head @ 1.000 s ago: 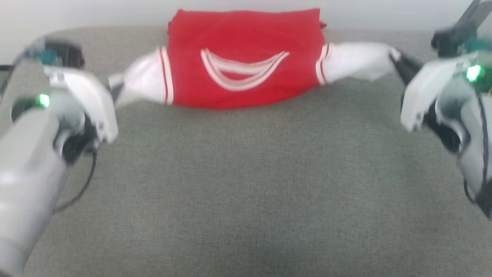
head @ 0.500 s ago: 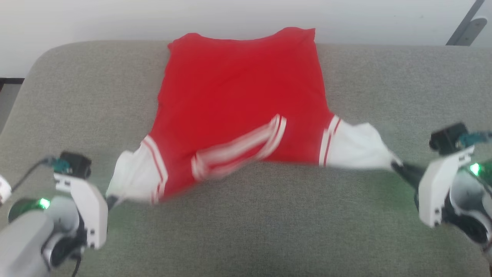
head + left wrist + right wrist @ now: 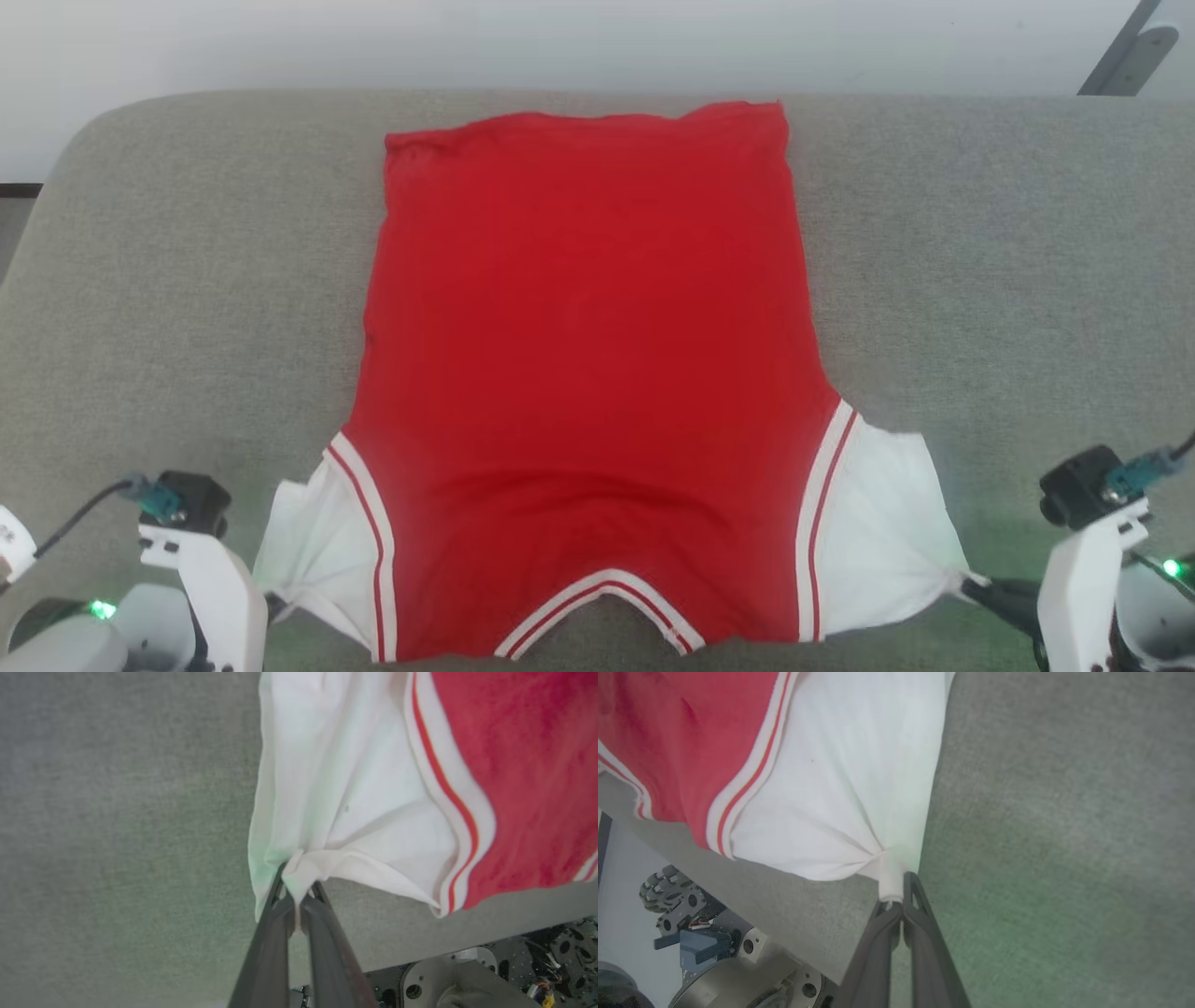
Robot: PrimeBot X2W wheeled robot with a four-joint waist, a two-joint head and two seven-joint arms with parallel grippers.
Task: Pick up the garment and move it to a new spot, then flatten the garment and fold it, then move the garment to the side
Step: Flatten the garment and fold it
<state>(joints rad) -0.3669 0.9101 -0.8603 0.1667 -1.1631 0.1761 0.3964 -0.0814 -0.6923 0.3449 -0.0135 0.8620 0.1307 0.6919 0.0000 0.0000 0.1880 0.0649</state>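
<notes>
The garment (image 3: 588, 355), a red jersey with short white sleeves and striped trim, lies spread flat on the grey cushion, plain side up, neckline toward me. My left gripper (image 3: 273, 607) is shut on the tip of the left white sleeve (image 3: 327, 802), pinching a bunch of cloth between its fingers (image 3: 266, 952). At the lower right my right gripper (image 3: 980, 586) is shut on the tip of the right white sleeve (image 3: 840, 788), the cloth gathered at its fingertips (image 3: 920, 891). Both sleeves are pulled outward and taut.
The grey cushioned surface (image 3: 980, 280) extends wide on both sides of the garment, with a rounded far edge against a pale wall (image 3: 560, 37). My wheeled base (image 3: 714, 952) shows below the cushion's near edge.
Both grippers have drawn the sleeves back toward me and down, so the jersey went from hanging bunched at the far edge to lying stretched flat. The camera view has also tilted slightly upward.
</notes>
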